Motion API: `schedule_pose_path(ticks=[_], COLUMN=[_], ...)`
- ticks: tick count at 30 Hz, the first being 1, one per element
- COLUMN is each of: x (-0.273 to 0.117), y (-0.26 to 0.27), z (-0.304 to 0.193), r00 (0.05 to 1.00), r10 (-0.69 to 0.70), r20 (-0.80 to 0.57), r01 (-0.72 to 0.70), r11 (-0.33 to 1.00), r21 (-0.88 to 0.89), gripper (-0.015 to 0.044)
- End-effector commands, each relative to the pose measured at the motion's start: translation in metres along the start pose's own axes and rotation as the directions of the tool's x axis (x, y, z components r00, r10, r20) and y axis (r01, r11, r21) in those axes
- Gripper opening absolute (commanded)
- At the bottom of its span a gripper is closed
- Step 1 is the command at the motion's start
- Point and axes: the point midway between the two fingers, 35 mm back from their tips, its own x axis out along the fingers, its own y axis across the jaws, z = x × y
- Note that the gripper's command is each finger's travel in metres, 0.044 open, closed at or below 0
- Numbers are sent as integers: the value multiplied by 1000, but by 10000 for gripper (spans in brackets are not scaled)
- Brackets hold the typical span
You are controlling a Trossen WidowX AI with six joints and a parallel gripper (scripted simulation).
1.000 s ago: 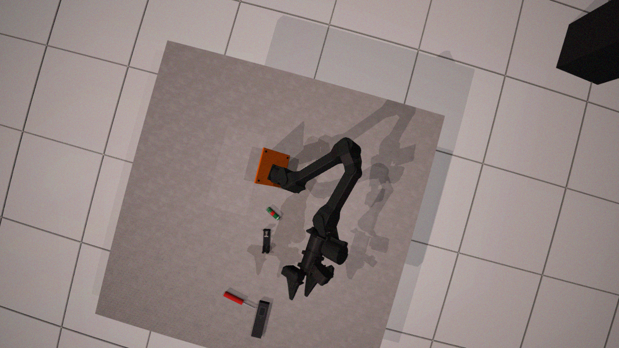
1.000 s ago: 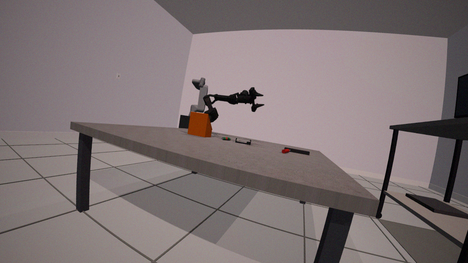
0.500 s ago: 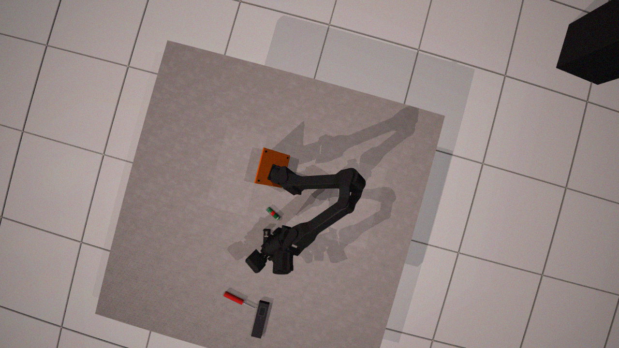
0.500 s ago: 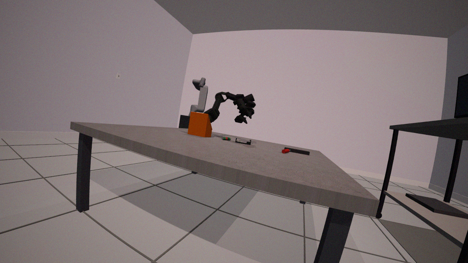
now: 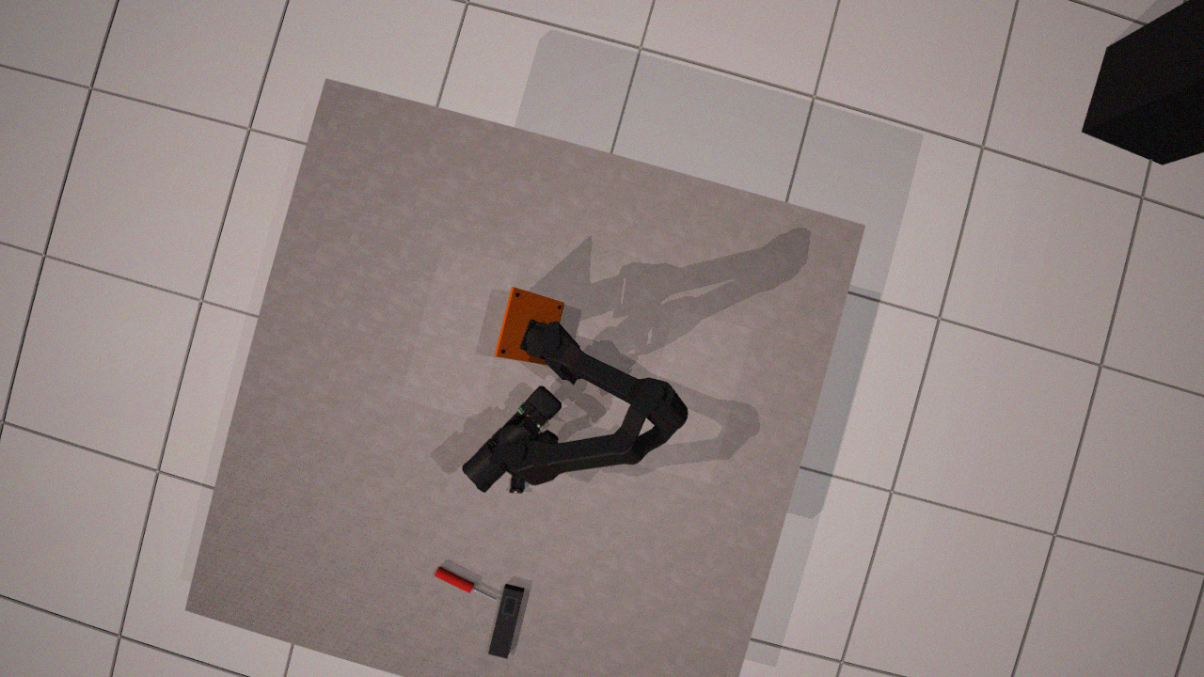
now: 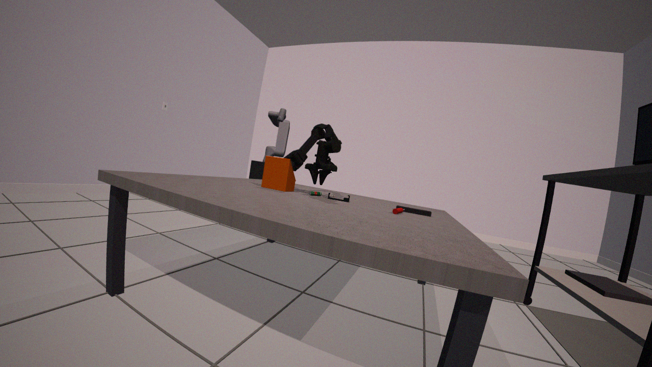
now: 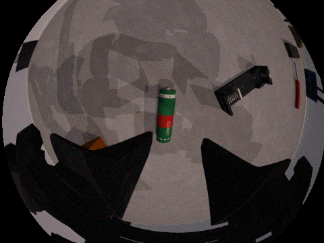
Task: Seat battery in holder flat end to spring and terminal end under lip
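The battery (image 7: 165, 115) (image 6: 315, 193), green with a red band, lies on its side on the table. In the wrist view its terminal end points up the picture and its flat end points down toward the fingers. The black holder (image 7: 244, 86) (image 6: 338, 199) lies to its right, empty, with its spring at the end nearer the battery and the lip at the far end. My gripper (image 7: 177, 140) (image 6: 317, 183) is open, points down and hangs above the table over the battery's area, with nothing between the fingers. In the top view the arm hides both battery and holder.
An orange block (image 5: 510, 325) (image 6: 277, 174) stands by the arm's base. A screwdriver with a red handle (image 5: 454, 579) (image 6: 398, 210) (image 7: 297, 94) and a dark flat box (image 5: 506, 621) (image 6: 413, 210) lie farther out on the table.
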Motion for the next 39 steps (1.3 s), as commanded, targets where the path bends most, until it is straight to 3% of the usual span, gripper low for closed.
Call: schedule_pose_path(ticks=[1, 39], x=[3, 53], y=[12, 15], z=[1, 4], r00=[997, 996], r10=[62, 63], r20=[53, 55], r01=[-61, -62], r11=[998, 998], r21=[-13, -14], gripper=[223, 223])
